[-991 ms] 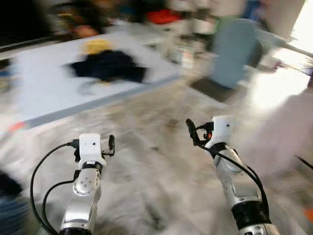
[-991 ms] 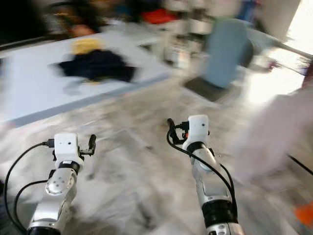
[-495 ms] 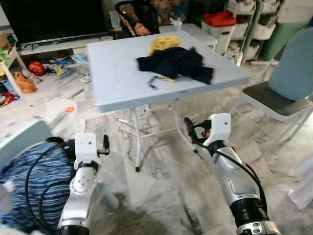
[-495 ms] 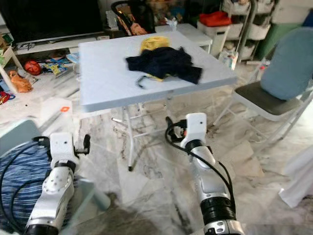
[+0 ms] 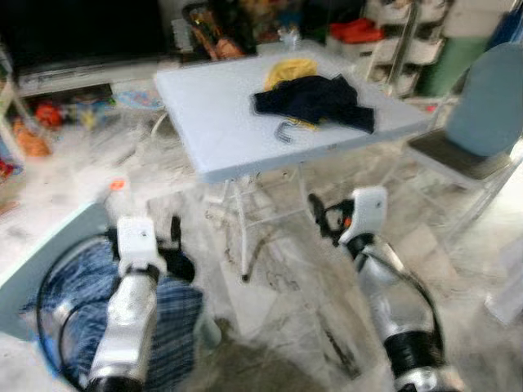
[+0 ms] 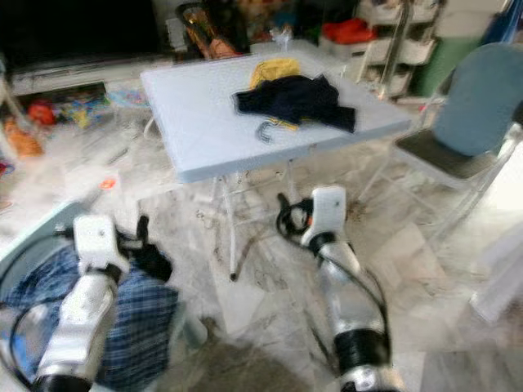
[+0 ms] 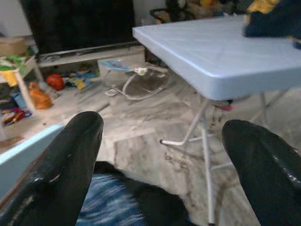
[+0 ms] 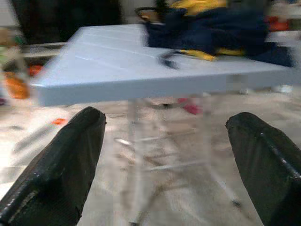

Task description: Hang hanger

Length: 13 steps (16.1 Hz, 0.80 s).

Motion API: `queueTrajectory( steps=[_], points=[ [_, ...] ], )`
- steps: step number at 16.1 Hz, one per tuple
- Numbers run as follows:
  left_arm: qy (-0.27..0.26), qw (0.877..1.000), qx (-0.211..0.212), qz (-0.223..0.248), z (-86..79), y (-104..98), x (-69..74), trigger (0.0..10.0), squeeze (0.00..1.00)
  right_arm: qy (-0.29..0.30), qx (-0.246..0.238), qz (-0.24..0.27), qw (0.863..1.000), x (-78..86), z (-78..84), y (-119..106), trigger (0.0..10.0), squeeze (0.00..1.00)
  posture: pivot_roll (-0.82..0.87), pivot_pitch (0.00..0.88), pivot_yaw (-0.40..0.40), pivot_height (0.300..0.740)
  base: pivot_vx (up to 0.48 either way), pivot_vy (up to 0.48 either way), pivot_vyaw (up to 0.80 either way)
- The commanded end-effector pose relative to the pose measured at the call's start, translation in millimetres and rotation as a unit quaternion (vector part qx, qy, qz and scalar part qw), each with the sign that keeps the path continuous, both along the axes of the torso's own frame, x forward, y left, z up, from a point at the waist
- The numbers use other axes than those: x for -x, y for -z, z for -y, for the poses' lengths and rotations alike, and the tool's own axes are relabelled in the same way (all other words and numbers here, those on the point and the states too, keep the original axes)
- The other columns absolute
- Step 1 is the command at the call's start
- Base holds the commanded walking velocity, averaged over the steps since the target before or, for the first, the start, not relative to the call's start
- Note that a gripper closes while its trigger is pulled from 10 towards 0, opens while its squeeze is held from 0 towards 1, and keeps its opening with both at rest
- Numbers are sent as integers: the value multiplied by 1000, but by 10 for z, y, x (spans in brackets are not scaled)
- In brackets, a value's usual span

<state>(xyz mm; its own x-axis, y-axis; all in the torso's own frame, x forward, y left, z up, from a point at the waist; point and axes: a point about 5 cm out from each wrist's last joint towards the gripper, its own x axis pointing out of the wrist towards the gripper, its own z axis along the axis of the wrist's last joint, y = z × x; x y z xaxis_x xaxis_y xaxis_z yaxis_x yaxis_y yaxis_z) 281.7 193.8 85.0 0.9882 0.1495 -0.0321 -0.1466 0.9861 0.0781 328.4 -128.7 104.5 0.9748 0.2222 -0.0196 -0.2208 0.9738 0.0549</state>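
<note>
The hanger (image 5: 285,131) lay on the table (image 5: 221,114), its hook peeking from dark clothes (image 5: 315,100). Both hands, left hand (image 5: 174,235) and right hand (image 5: 319,214), were open and empty. The clothes might snag it.

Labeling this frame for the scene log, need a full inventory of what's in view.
folding table: 1, light grey-blue, ahead of the robot on the marble floor
dark garment: 1, navy, heaped on the table's far right part
yellow cloth: 1, yellow, under the garment's far edge
hanger hook: 1, grey, sticking out from the garment's near edge
chair: 1, blue-grey, right of the table
basket with plaid cloth: 1, pale blue, floor at lower left
TV: 1, black, back left
left claw: open, empty, low at left
right claw: open, empty, facing the table
</note>
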Motion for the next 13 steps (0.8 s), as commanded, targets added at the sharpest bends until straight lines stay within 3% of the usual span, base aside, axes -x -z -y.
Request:
queueTrajectory(
  steps=[1,5,11,13],
  points=[
    [-5,1000,2,10,-24,-40,0,10000,0,-11,5,15,1000,-24,-48,-73,10000,0,-15,0,8,740,0,0,800],
    [-14,999,-13,26,-72,-71,-12,10000,0,-11,3,15,1000,-18,-51,-68,10000,0,-15,0,11,740,0,0,800],
    [-17,1000,10,21,-54,-53,-18,10000,0,-12,2,13,1000,-23,-65,-61,10000,0,-15,0,13,740,0,0,800],
    [-14,1000,20,19,-44,-48,-25,10000,0,-13,2,13,1000,-23,-68,-61,10000,0,-16,0,13,740,0,0,0]
  ],
)
